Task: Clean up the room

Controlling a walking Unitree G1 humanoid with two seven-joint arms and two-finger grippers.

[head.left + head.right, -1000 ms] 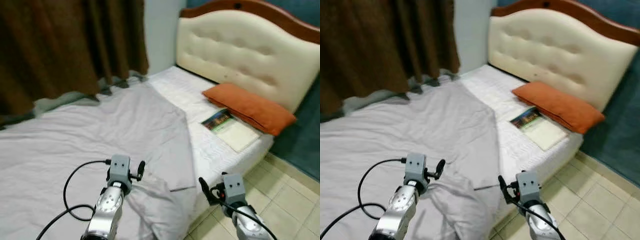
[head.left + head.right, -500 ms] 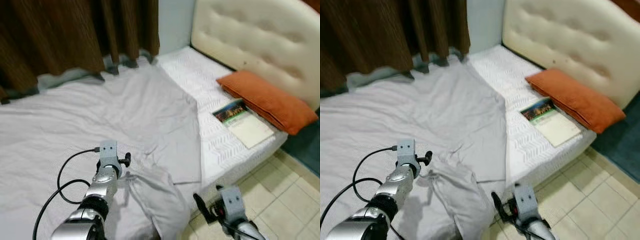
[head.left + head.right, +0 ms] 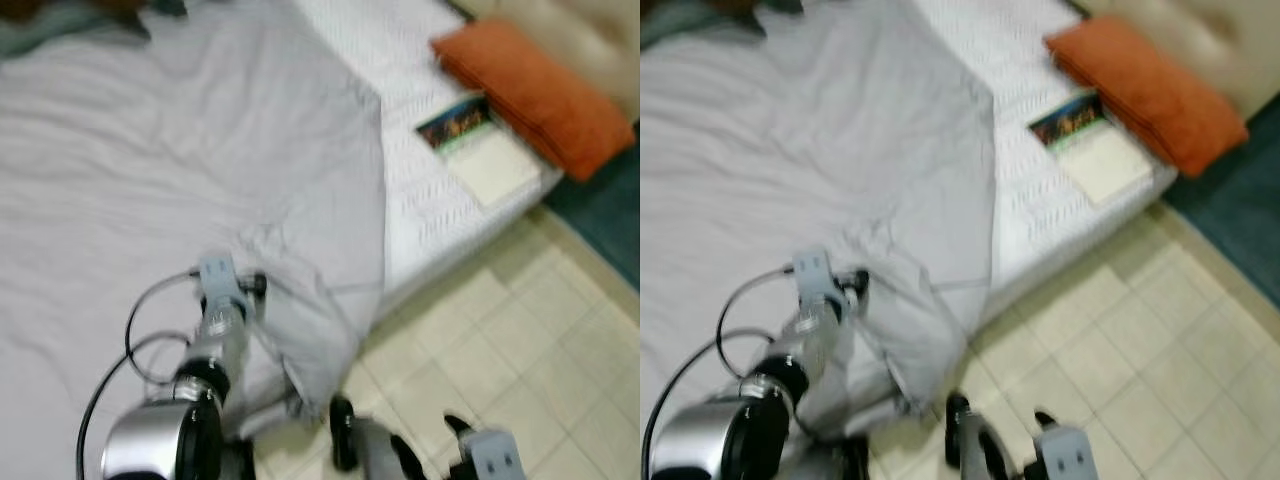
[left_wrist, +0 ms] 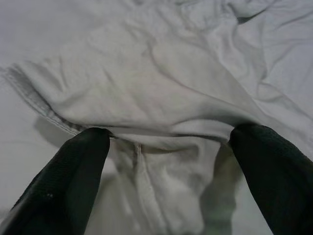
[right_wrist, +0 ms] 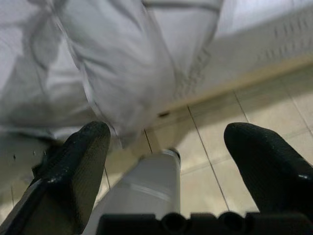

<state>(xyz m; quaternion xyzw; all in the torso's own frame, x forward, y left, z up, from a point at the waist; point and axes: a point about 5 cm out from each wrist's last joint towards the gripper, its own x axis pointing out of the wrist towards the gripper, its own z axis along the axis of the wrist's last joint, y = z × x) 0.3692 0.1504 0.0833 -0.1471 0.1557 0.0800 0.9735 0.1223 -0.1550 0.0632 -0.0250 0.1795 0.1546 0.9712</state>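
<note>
Tiled floor nearest, pale squares beside the bed, with the right gripper high above it, black fingers spread wide and holding nothing, close to the hanging fold of cloth. Just beyond, left gripper at the near edge of the mattress, fingers parted with a bunched, hemmed fold of the grey sheet lying between them; whether the pads actually pinch the cloth cannot be told. Sheet rumpled there and drooping over the bed's side toward the floor, otherwise spread across most of the bed. Farther on, bare white mattress past the sheet's edge. On it a book with a colourful cover, lying flat, just beside an orange pillow. Behind the pillow, a strip of cream headboard. Head views blurred.
</note>
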